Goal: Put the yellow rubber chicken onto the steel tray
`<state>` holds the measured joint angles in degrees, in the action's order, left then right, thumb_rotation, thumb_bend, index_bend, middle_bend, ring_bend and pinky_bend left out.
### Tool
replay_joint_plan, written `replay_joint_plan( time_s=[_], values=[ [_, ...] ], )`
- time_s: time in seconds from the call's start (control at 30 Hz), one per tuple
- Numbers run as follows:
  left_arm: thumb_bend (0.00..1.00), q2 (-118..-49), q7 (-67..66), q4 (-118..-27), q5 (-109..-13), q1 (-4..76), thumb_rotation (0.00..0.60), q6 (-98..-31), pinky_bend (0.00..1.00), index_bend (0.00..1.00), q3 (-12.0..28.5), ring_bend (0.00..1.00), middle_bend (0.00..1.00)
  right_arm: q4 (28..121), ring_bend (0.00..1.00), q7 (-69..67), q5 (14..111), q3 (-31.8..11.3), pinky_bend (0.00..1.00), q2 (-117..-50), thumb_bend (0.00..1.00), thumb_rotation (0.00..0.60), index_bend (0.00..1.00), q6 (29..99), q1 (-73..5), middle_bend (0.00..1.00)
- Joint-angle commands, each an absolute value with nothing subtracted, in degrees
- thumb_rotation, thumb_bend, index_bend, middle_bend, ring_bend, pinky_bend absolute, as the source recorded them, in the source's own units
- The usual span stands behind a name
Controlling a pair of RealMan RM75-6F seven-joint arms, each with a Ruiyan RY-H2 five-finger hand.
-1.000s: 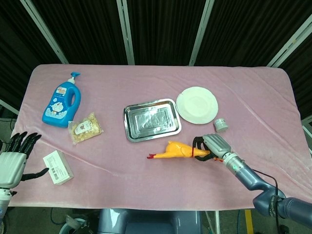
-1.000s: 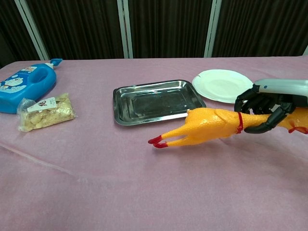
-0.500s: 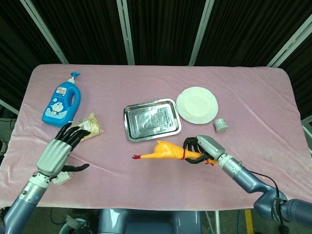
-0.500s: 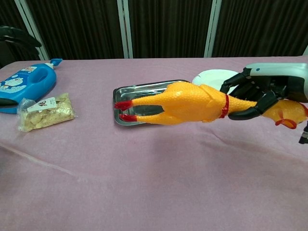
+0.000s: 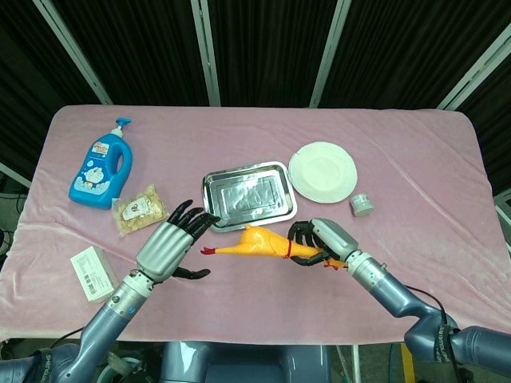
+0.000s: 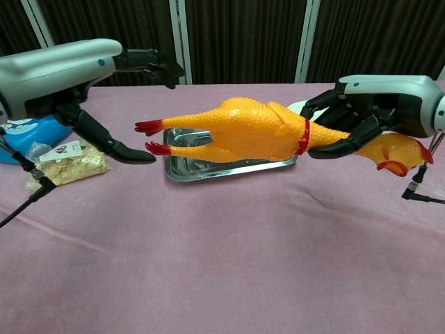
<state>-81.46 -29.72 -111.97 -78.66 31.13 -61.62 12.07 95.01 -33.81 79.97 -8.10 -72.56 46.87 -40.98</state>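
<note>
My right hand [image 5: 318, 242] [image 6: 361, 117] grips the yellow rubber chicken [image 5: 254, 243] [image 6: 240, 132] by its neck and holds it level above the cloth, red feet pointing left. In the head view it hangs just in front of the steel tray [image 5: 247, 195]; in the chest view it covers much of the steel tray [image 6: 182, 161]. My left hand [image 5: 169, 245] [image 6: 83, 66] is open with fingers spread, a short way left of the chicken's feet and apart from them.
A blue detergent bottle [image 5: 100, 169], a snack bag [image 5: 140, 209] and a small white box [image 5: 93, 274] lie on the left. A white plate [image 5: 322, 171] and a small grey tape roll [image 5: 362, 204] sit right of the tray. Pink cloth [image 5: 415, 159] covers the table.
My right hand has lifted the chicken and carried it left toward the tray. My left arm has swung in from the left edge to beside the chicken's feet.
</note>
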Motion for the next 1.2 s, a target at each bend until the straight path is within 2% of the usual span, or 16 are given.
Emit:
replay_joint_plan(
  time_s=[0.03, 0.27, 0.5, 0.73, 1.2],
  values=[
    [0.01, -85.16, -34.43, -113.06, -75.22, 33.41, 0.600, -61.51, 0.06, 0.14, 13.23, 0.11, 0.18, 95.58, 0.73, -32.86, 78.97, -8.42, 0.84, -72.90, 0.67, 0.600, 0.93, 46.76, -41.06, 0.73],
    [0.01, -91.03, -39.93, -111.74, -72.04, 35.80, 0.600, -64.03, 0.06, 0.15, 13.99, 0.11, 0.18, 96.35, 0.74, -31.90, 78.09, -8.51, 0.85, -73.19, 0.67, 0.600, 0.93, 46.51, -41.04, 0.73],
    [0.07, -94.11, -41.71, -109.62, -69.19, 37.66, 0.600, -65.22, 0.06, 0.19, 14.88, 0.11, 0.19, 96.94, 0.74, -31.73, 78.16, -8.68, 0.85, -72.95, 0.67, 0.600, 0.93, 46.56, -41.01, 0.73],
    [0.13, -96.04, -42.51, -108.10, -66.74, 39.20, 0.600, -65.73, 0.06, 0.26, 15.25, 0.11, 0.20, 97.20, 0.74, -31.54, 78.21, -8.77, 0.85, -72.93, 0.67, 0.600, 0.93, 46.56, -41.00, 0.73],
    [0.13, -97.24, -41.95, -106.84, -64.41, 41.42, 0.600, -66.36, 0.06, 0.25, 15.48, 0.14, 0.22, 97.47, 0.74, -31.57, 78.35, -9.01, 0.85, -72.96, 0.67, 0.600, 0.93, 46.14, -41.29, 0.73]
  ],
)
